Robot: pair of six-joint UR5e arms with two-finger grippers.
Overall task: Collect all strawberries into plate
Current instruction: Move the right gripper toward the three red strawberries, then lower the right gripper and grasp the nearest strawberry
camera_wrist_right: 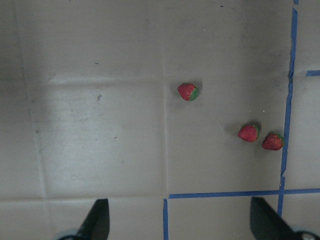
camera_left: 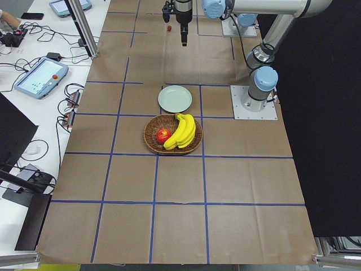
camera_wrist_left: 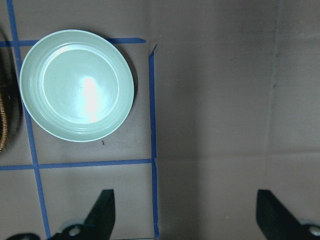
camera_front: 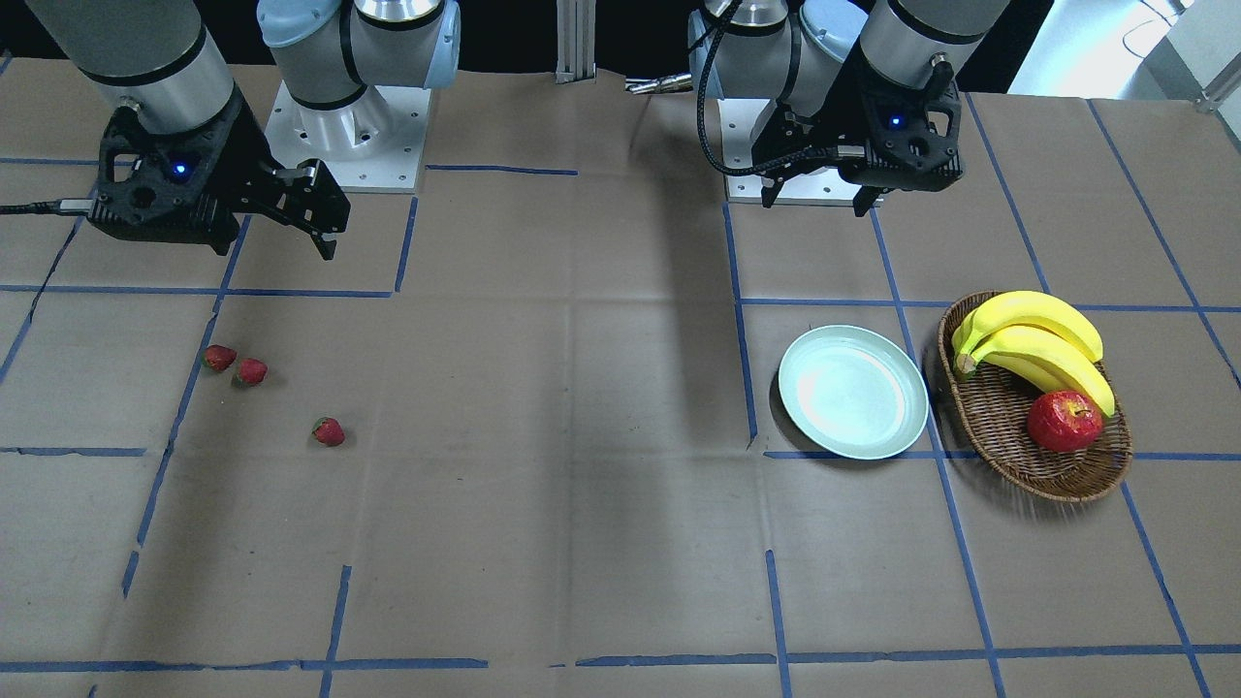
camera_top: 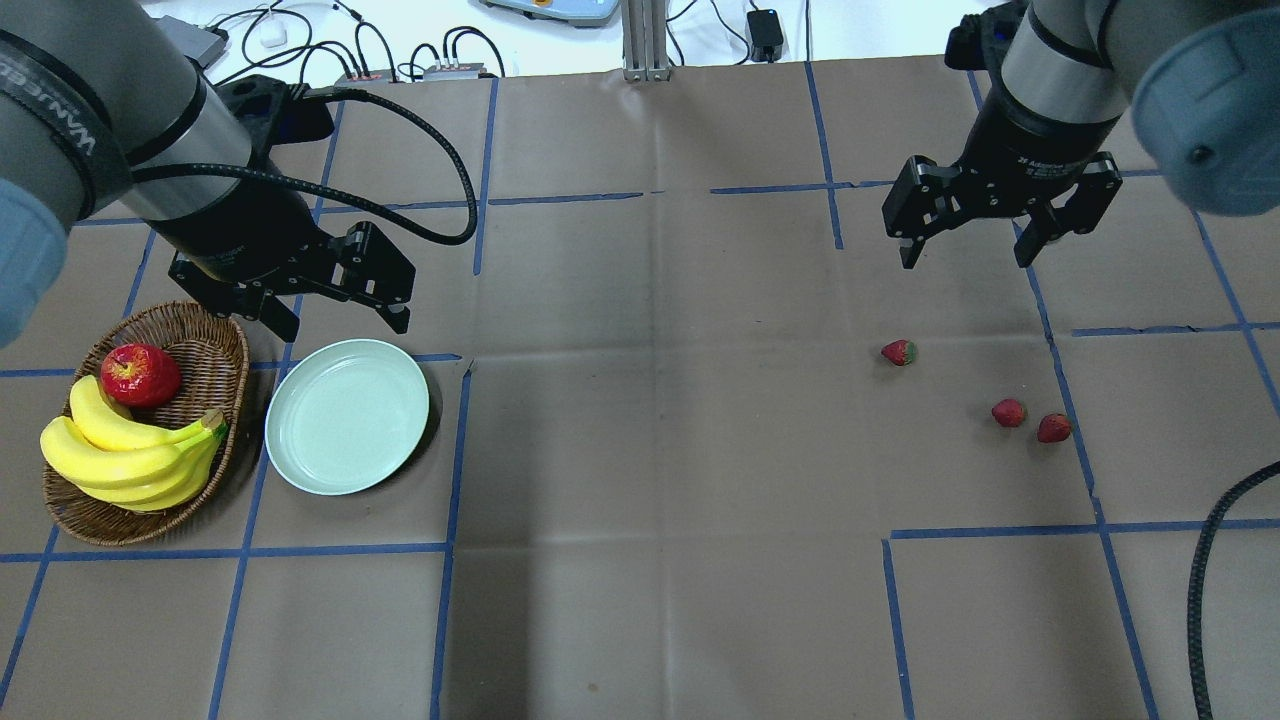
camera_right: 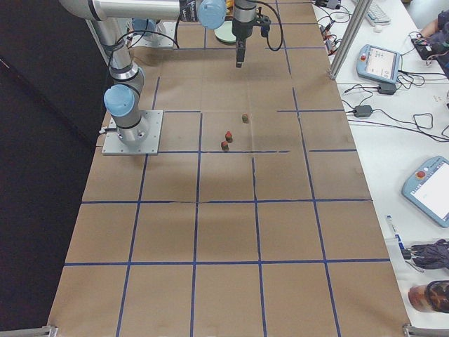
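Note:
Three small red strawberries lie on the brown table on my right side: one [camera_top: 898,352] apart from the others, and two close together [camera_top: 1008,412] [camera_top: 1053,428]. They also show in the right wrist view [camera_wrist_right: 188,92] [camera_wrist_right: 248,132] [camera_wrist_right: 272,141]. The pale mint-green plate [camera_top: 347,415] lies empty on my left side. My right gripper [camera_top: 965,255] is open and empty, hanging above the table behind the strawberries. My left gripper [camera_top: 345,328] is open and empty, hanging just behind the plate, which shows in the left wrist view [camera_wrist_left: 77,85].
An oval brown wicker basket [camera_top: 62,502] sits left of the plate, holding a bunch of bananas [camera_top: 130,450] and a red apple [camera_top: 140,373]. A wide stretch of brown paper with blue tape lines lies between plate and strawberries. A black cable [camera_top: 1200,570] hangs at the right edge.

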